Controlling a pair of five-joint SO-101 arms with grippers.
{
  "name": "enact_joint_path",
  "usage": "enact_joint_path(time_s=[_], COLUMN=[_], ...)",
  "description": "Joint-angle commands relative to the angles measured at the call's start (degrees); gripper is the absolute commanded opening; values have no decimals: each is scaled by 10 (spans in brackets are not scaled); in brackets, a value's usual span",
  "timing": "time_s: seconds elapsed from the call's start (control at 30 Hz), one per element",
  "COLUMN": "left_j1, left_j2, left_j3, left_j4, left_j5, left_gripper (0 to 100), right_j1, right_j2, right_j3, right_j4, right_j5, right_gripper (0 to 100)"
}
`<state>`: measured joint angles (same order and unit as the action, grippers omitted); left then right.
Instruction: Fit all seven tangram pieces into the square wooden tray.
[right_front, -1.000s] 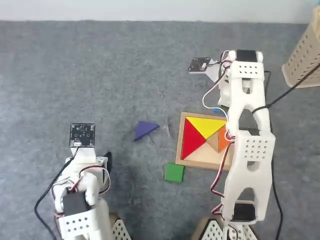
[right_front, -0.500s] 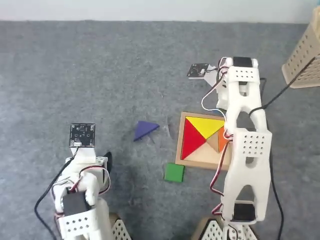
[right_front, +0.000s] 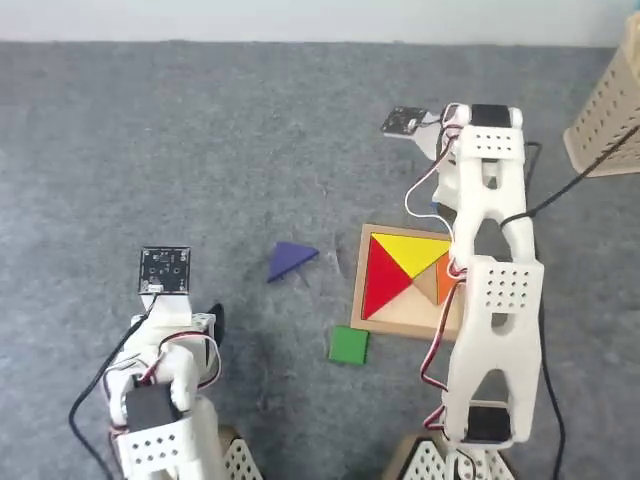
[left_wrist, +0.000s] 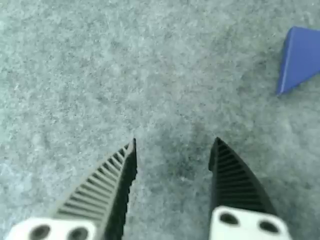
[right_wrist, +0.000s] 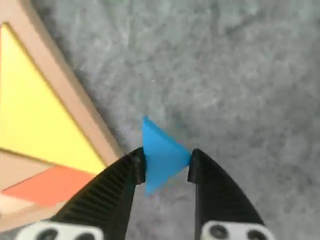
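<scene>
The square wooden tray (right_front: 357, 290) lies right of centre and holds a yellow triangle (right_front: 410, 250), a red triangle (right_front: 382, 280) and an orange piece (right_front: 445, 278). My right gripper (right_wrist: 165, 155) is closing on a light blue triangle (right_wrist: 159, 150), just outside the tray's far rim (right_wrist: 75, 95) over the carpet. A dark blue triangle (right_front: 290, 260) lies left of the tray, and a green square (right_front: 348, 345) sits near its front left corner. Near the table's front left, my left gripper (left_wrist: 172, 150) stands open over bare carpet, with the dark blue triangle (left_wrist: 297, 57) farther off.
The right arm (right_front: 490, 300) reaches out over the tray's right side and hides part of it. A beige perforated basket (right_front: 610, 110) stands at the back right edge. Grey carpet stretches open across the back and left.
The right arm's wrist has lowered slightly near the tray's far edge while its gripper has been closing. The left arm and the loose pieces have not moved.
</scene>
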<state>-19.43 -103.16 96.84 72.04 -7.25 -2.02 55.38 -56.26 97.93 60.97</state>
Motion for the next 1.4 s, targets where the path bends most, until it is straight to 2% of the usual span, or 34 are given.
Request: enact_joint_path(time_s=[0.0, 0.13, 0.27, 0.5, 0.77, 1.0, 1.2, 1.37], left_j1=[-3, -3, -3, -3, -3, -3, -3, -3], left_j2=[-10, -10, -10, -10, -10, -10, -10, -10], left_j3=[-2, -2, -2, -2, -2, -2, -2, -2], left_j4=[4, 4, 4, 4, 4, 4, 4, 4], left_j5=[4, 4, 4, 4, 4, 4, 4, 4], left_gripper=[225, 225, 225, 225, 225, 225, 225, 225], right_j1=[-1, 5, -2, -33, -109, -237, -377, -429], right_j2=[-24, -33, -97, -347, -584, -711, -724, -724], right_j3=[-89, -126, -69, 185, 476, 691, 822, 904], right_j4=[51, 53, 53, 52, 40, -86, -269, -364], right_j5=[-33, -98, -160, -214, -222, -314, -399, -409], right_gripper=[117, 98, 80, 70, 69, 69, 69, 73])
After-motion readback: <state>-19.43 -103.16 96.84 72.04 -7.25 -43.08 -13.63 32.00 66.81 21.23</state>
